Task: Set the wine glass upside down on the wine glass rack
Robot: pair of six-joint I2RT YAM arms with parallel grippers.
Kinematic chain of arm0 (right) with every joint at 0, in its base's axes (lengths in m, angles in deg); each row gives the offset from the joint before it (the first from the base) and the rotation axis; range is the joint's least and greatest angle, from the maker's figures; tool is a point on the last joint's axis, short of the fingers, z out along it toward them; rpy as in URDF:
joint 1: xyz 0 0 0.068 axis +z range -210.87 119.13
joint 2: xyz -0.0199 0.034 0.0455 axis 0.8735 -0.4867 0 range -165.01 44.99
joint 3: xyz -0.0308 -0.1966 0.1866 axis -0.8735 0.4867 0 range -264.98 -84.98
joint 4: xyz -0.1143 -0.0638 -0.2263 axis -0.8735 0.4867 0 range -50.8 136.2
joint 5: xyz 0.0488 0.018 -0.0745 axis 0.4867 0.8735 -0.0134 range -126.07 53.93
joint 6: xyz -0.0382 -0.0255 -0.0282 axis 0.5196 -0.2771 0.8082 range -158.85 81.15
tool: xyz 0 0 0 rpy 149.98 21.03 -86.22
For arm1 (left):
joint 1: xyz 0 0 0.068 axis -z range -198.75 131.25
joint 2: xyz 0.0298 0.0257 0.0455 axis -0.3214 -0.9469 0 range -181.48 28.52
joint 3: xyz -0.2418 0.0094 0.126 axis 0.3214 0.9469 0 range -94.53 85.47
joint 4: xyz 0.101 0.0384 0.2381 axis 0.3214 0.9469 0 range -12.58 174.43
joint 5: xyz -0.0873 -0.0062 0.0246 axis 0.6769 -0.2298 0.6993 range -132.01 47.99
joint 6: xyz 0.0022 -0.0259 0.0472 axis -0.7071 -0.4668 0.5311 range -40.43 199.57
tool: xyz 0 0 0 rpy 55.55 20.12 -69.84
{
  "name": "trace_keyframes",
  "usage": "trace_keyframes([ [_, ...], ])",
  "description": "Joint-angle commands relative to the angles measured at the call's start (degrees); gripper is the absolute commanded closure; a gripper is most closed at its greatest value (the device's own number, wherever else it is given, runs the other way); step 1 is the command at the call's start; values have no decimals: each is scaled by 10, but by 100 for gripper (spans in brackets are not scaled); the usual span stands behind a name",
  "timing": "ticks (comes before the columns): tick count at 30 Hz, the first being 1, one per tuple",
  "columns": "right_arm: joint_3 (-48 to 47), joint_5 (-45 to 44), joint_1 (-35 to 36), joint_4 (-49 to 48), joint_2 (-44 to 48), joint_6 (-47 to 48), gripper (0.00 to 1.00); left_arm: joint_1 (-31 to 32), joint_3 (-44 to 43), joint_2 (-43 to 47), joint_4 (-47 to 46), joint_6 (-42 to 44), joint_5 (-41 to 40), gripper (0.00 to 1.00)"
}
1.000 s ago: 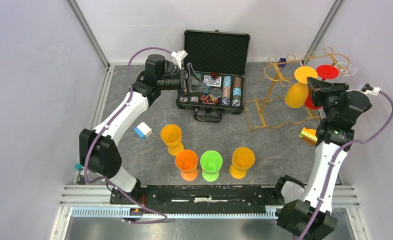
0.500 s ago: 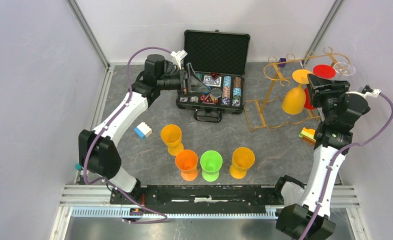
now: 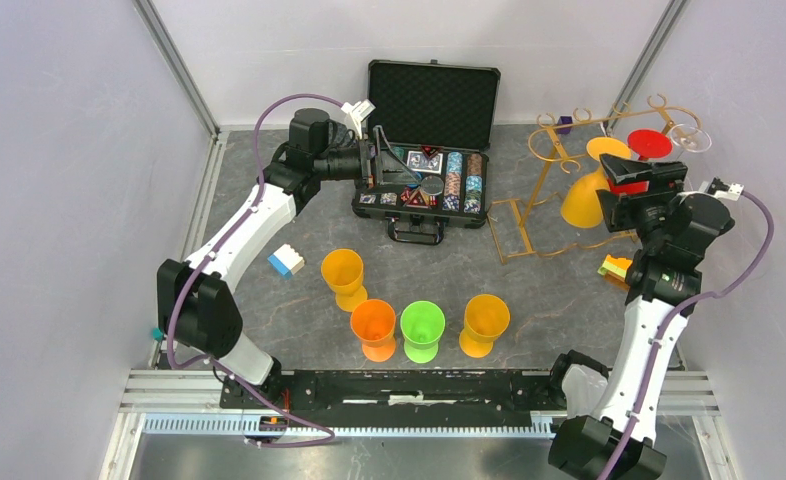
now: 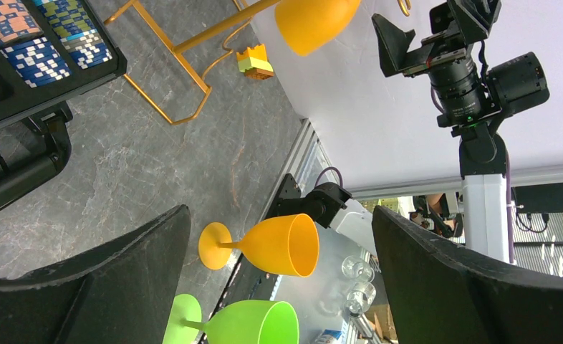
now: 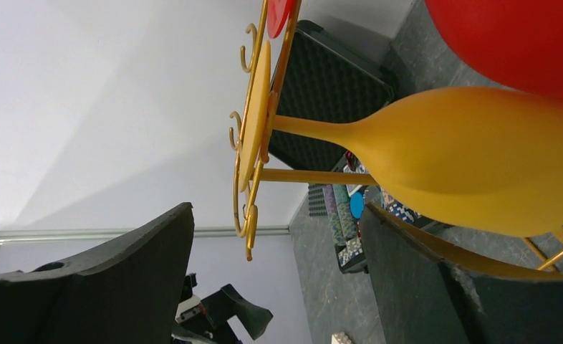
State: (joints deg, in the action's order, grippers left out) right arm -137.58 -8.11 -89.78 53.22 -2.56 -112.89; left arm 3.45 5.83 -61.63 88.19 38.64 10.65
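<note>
Here the right hand (image 5: 277,215) stands wide open, gripping nothing; the yellow wine glass (image 5: 465,165) hangs just ahead of its fingers (image 5: 85,287), bowl down, apparently clear of both. Beyond the bowl, its foot (image 5: 253,115) sits across the rails of the wine glass rack (image 5: 307,175), which is what carries it inverted. A red glass (image 5: 508,36) hangs alongside. Far across the surface (image 3: 569,290), the left hand (image 4: 280,211) waits open by the chip case (image 3: 431,150).

Left end effector (image 4: 280,215) spread wide; orange glass (image 4: 271,245), green glass (image 4: 239,326) framed between.
</note>
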Motion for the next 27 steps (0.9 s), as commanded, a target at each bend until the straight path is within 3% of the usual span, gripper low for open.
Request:
trace_keyframes([
  [1, -4, 44, 2, 8, 7, 23, 10, -4, -2, 24, -3, 14, 3, 0],
  [10, -4, 76, 2, 86, 41, 114, 9, -5, 15, 42, 69, 50, -7, 0],
  [14, 0, 77, 2, 142, 58, 165, 10, -4, 13, 57, 157, 99, -30, 0],
  [22, 68, 80, 2, 215, 113, 223, 10, -4, -29, 75, 417, 202, -216, 0],
  [27, 123, 82, 2, 227, 144, 231, 10, 1, -54, 74, 520, 239, -332, 8],
])
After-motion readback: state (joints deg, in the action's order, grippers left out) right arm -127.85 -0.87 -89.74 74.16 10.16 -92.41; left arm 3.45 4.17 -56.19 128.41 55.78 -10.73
